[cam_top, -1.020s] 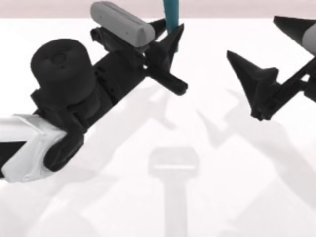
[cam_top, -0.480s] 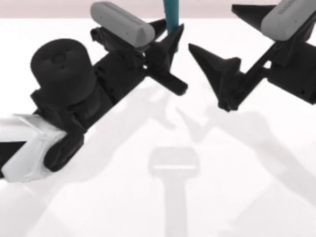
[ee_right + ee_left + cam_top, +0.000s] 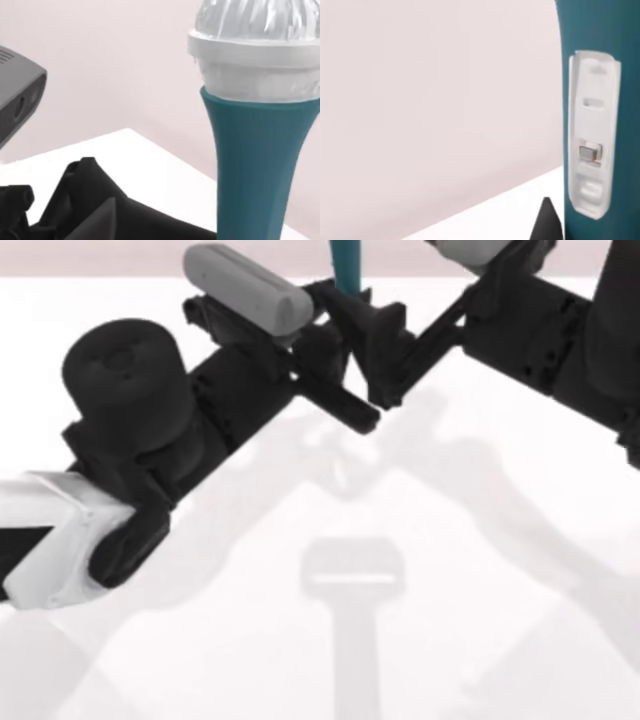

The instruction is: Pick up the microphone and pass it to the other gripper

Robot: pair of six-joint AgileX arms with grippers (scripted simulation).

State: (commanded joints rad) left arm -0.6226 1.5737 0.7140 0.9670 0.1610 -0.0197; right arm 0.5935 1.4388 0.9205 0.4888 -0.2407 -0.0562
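Two black wedge-fingered grippers of ours meet over the white table [image 3: 200,640] near its far edge. Our left gripper [image 3: 338,312] is clenched on the teal-handled, silver-meshed microphone [image 3: 347,265], held upright off the table. Our right gripper [image 3: 372,322] is spread apart, its fingers just beside that handle.

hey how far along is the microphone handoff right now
Done: the left gripper holds the microphone by its teal handle, lifted off the table. In hand: the right gripper is right beside the handle, though whether it grips yet cannot be told. Left: right clamps on, left lets go.
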